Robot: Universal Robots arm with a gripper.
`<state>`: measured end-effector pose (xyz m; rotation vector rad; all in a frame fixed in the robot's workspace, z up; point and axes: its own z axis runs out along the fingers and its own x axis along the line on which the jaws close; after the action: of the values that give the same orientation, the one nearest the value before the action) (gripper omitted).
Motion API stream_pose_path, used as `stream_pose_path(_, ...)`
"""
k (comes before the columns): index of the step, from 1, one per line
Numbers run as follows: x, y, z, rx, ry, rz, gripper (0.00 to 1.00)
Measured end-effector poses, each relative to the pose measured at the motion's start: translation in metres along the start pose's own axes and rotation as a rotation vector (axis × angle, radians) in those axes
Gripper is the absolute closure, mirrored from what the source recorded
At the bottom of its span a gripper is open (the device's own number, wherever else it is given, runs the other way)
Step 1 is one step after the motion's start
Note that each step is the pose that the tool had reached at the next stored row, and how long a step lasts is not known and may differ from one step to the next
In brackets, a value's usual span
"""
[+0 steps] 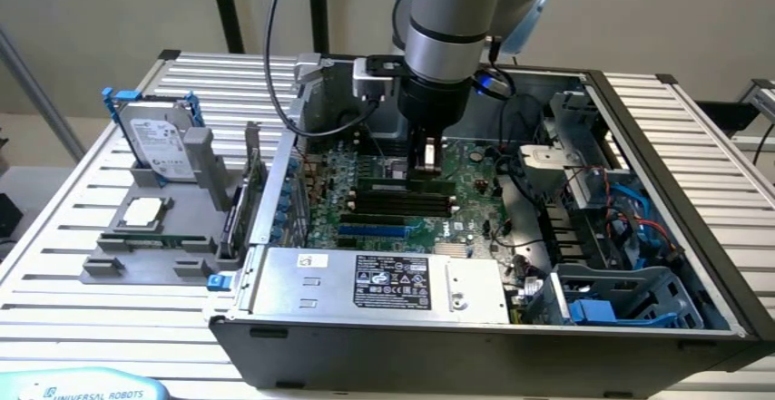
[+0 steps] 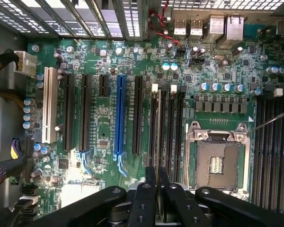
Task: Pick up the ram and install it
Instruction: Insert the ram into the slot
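The pincer (image 1: 426, 175) hangs inside the computer case (image 1: 678, 237), over the motherboard (image 1: 363, 209), behind the power supply (image 1: 381, 280).

Readable text: one brand name

"UNIVERSAL ROBOTS" stands in dark letters on the pale blue object (image 1: 85, 387) at the lower edge of the exterior view. The white label (image 1: 394, 284) on the power supply and the hard drive's label (image 1: 159, 133) carry print too small to read.

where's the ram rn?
The ram is edge-on in the hand, over the black slots just beside the empty CPU socket. In the exterior view it sits mid-motherboard, under the arm, inside the open case.
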<state>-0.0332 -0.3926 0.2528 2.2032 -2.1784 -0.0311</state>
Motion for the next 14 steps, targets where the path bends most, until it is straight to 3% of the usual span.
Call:
stream_pose_path(7,0.000,-0.0003,0.0119,0.0043,0.0059,0.000,0.87)
stream_pose_path(14,0.000,-0.0002,0.0157,0.0058,0.0133,0.001,0.87)
